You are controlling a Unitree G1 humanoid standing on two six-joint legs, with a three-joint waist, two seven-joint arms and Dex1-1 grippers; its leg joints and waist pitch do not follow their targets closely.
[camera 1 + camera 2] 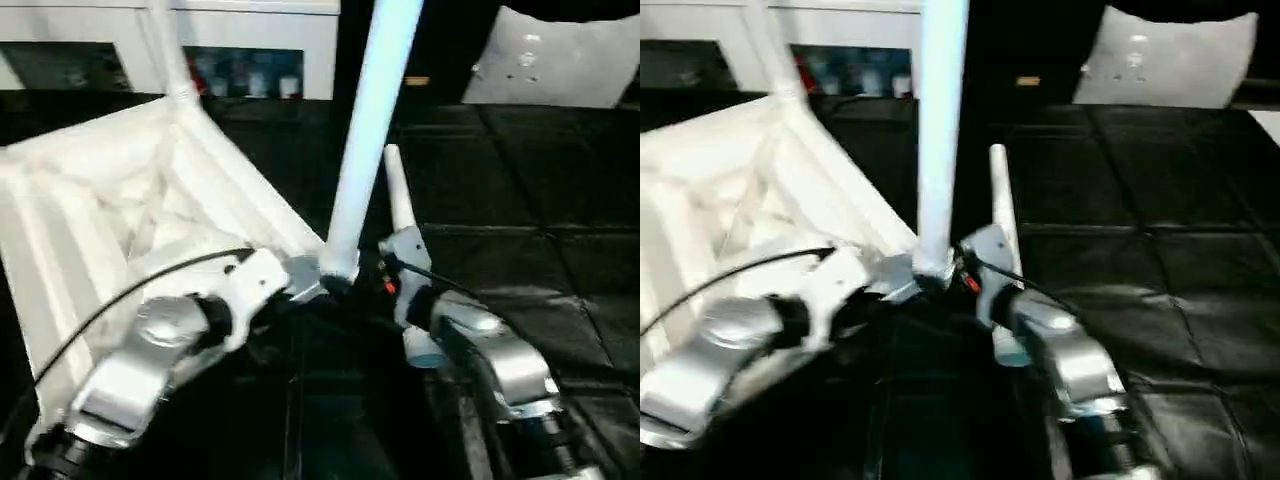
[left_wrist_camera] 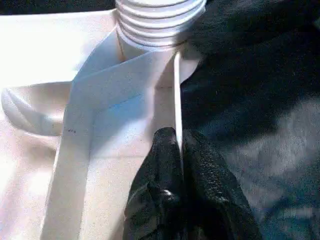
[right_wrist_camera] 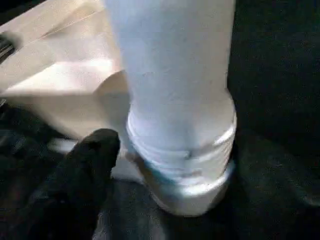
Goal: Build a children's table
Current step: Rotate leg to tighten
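Note:
The children's table top [image 1: 110, 200] lies upside down on the left, ribbed underside up. A long white leg [image 1: 365, 130] stands in its near corner socket [image 2: 160, 25], where screw threads show. Another leg [image 1: 168, 50] rises from the far corner. My left gripper [image 2: 179, 145] is shut on the thin rim wall of the top, just short of that near socket. My right gripper [image 1: 362, 285] is at the base of the near leg [image 3: 175, 100]. One black finger [image 3: 95, 155] stands beside the leg's collar, slightly apart from it, and the jaws look open.
A white cabinet with glass doors [image 1: 240, 40] runs along the back, and a white pillow-like pad [image 1: 560, 60] sits at the back right. Black quilted floor mat [image 1: 520, 270] spreads to the right. A slim white tapered piece [image 1: 397, 190] rises just behind my right wrist.

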